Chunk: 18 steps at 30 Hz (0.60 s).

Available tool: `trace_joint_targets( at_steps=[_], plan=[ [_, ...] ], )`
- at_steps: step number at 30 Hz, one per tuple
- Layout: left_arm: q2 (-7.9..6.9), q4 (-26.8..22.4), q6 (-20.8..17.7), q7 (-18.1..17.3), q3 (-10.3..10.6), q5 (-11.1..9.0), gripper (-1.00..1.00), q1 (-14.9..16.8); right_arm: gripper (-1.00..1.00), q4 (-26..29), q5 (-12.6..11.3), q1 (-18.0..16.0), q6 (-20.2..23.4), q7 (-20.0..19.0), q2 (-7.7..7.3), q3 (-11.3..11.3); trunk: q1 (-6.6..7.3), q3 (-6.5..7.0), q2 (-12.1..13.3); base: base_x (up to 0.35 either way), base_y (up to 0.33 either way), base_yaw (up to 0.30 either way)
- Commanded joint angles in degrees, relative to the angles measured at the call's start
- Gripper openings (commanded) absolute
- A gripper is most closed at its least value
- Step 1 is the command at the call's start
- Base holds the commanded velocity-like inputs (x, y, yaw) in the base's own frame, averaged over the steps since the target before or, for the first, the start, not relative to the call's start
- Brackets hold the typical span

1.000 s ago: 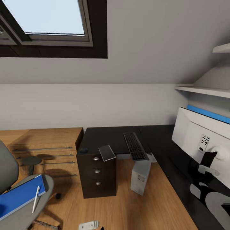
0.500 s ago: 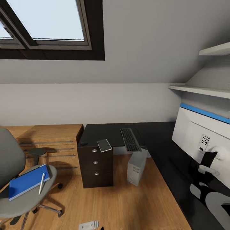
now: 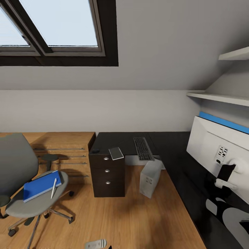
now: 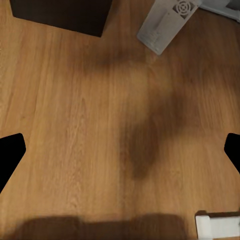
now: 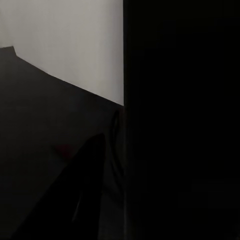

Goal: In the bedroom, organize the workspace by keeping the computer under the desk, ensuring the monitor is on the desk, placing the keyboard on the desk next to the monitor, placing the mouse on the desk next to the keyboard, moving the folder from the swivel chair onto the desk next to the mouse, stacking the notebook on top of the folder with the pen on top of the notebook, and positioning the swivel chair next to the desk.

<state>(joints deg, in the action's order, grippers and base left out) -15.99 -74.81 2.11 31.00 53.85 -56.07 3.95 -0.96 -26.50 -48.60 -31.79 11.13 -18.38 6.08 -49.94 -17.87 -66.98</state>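
While the left tool (image 4: 120,150) gapes, the computer (image 4: 165,22) stands beyond.

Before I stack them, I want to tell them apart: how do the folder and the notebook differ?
The folder is bright blue and the notebook dark grey. The folder looks larger than the notebook. The folder lies on the swivel chair seat with the pen on it; the notebook sits bare on the desk, over the drawers. Both are flat rectangles lying face up.

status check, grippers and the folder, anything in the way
Left gripper jaws wide open, empty, over bare floor. Right: cannot tell. Folder on swivel chair seat, pen on it. Floor toward chair looks open.
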Motion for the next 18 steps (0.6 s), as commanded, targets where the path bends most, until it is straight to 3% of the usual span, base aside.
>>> trace_joint_targets(
  at_steps=[1, 6, 18],
  plan=[
    [-0.04, -0.08, 0.21, 0.37, 0.21, -0.40, 1.00, 0.10, -1.00, 0.00, 0.40, -0.09, -0.02, -0.05, 0.01, -0.65, 0.00, -0.07, -0.05, -0.013, -0.011, 0.011],
    [-0.01, -0.07, 0.19, 0.52, 0.26, -0.43, 1.00, 0.10, -1.00, 0.00, 0.40, -0.09, -0.02, -0.04, 0.06, -0.63, 0.00, -0.07, -0.05, -0.123, -0.123, 0.004],
    [0.00, -0.07, 0.18, 0.50, 0.29, -0.42, 1.00, 0.10, -1.00, 0.00, 0.40, -0.09, -0.02, -0.05, 0.06, -0.64, 0.00, -0.07, -0.05, -0.214, -0.253, 0.000]
  ],
)
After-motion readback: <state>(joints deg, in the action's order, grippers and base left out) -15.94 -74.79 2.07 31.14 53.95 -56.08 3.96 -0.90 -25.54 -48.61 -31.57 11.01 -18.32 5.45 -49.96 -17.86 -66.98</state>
